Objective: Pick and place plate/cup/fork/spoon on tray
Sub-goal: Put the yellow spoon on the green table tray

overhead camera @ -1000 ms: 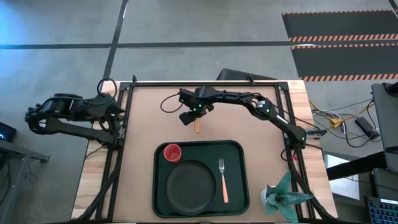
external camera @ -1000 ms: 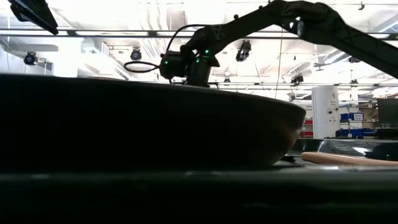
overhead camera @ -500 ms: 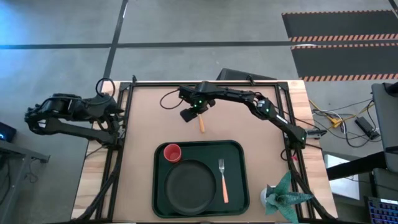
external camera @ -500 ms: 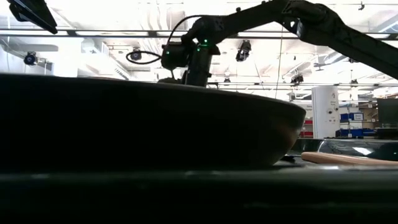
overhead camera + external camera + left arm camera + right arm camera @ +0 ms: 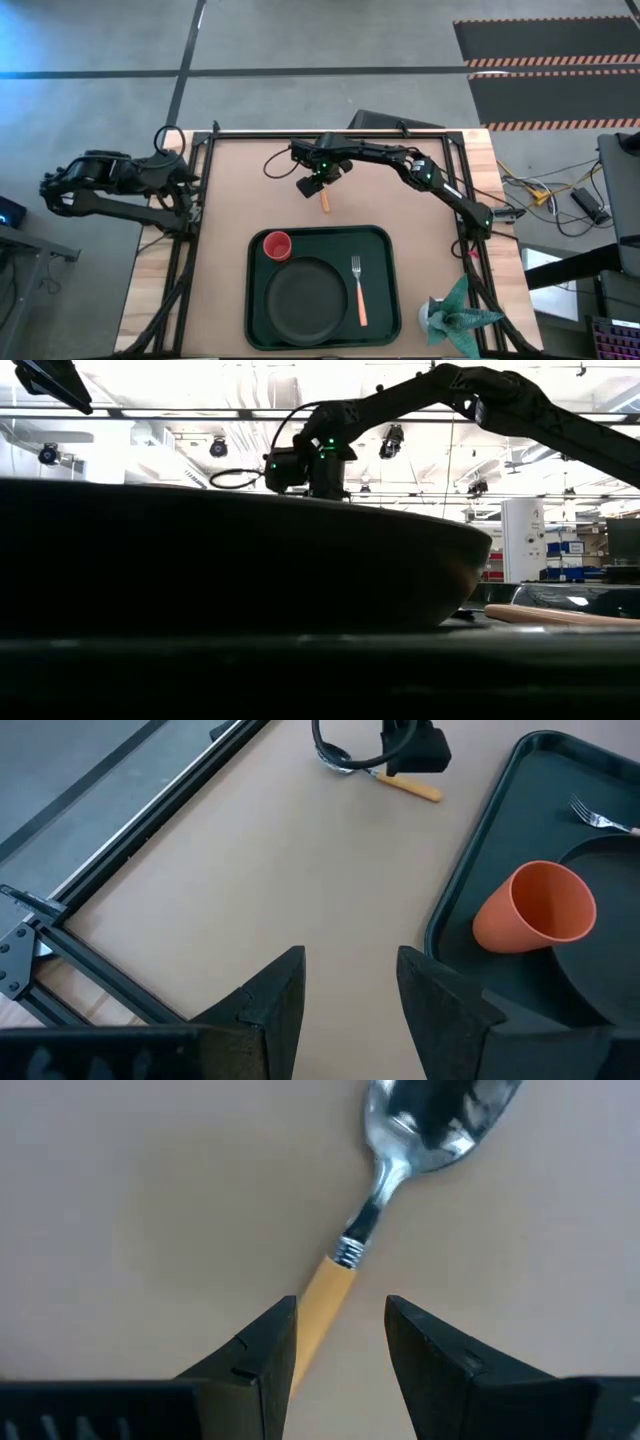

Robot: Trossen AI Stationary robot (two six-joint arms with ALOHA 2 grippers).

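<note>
1. The right gripper [image 5: 315, 186] hangs over the bare table [image 5: 240, 190] beyond the tray [image 5: 385, 240], and since a second ago it has shifted slightly right and settled back low after a brief lift.
2. Its fingers [image 5: 262, 1350] stand spread, one on each side of the spoon's orange handle, not pinching it.
3. The spoon [image 5: 385, 1200] lies flat on the table, silver bowl pointing away from the wrist camera; in the high view its handle [image 5: 322, 200] pokes out from under the gripper, much where it lay half a second ago.
4. On the tray nothing has moved: the plate [image 5: 305, 298] sits in the middle, the red cup [image 5: 276, 245] upright at its corner, the fork [image 5: 358, 290] alongside the plate.
5. The left gripper [image 5: 345, 1000] waits off the table's left edge, fingers apart and empty, unchanged.
</note>
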